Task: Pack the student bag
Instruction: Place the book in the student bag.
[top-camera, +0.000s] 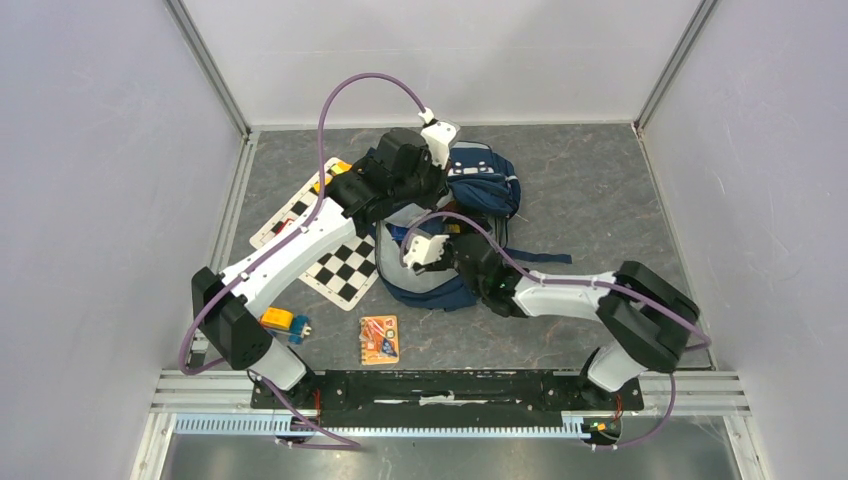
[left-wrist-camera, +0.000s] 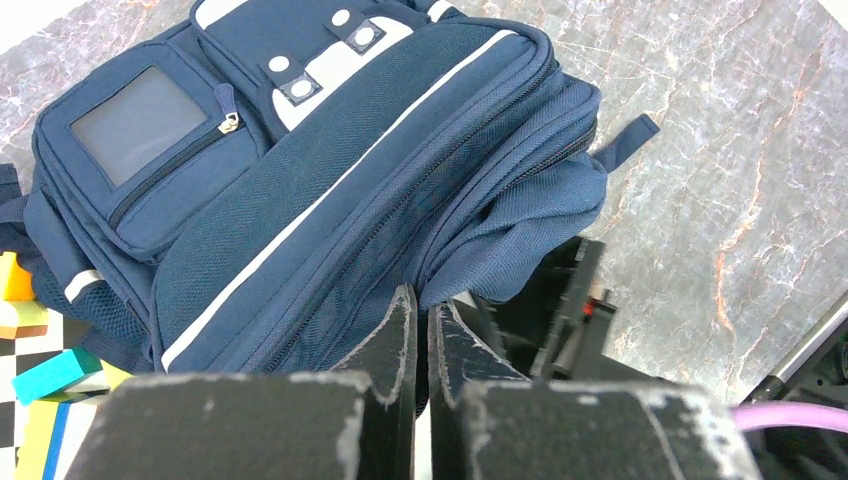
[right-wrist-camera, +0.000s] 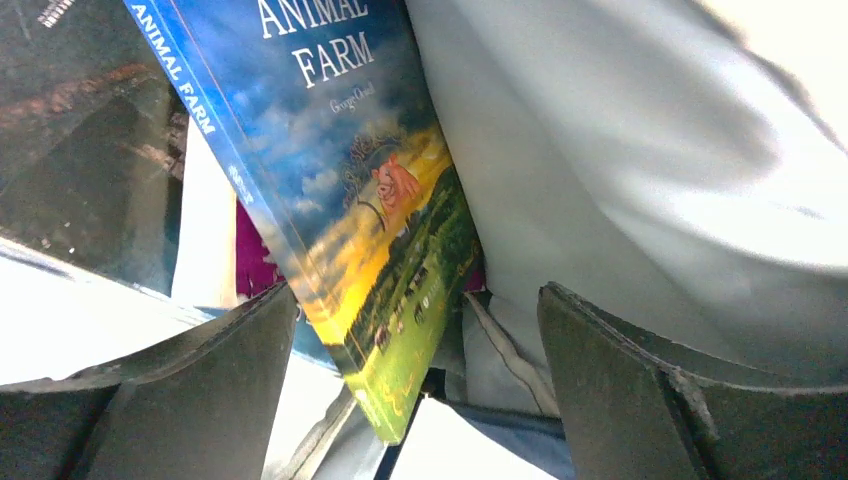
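Note:
The navy student bag lies on the grey marbled floor, its mouth turned toward the arms. My left gripper sits at the bag's upper rim. In the left wrist view it is shut, pinching a fold of the student bag fabric beside a zip. My right gripper reaches into the bag's mouth. Its wrist view shows the gripper open, with an "Animal Farm" book standing loose between the wide-apart fingers against the pale grey lining. A dark book lies left of it.
A checkered board lies left of the bag, partly under my left arm. Coloured blocks and an orange card pack sit near the front. White walls enclose the floor on three sides.

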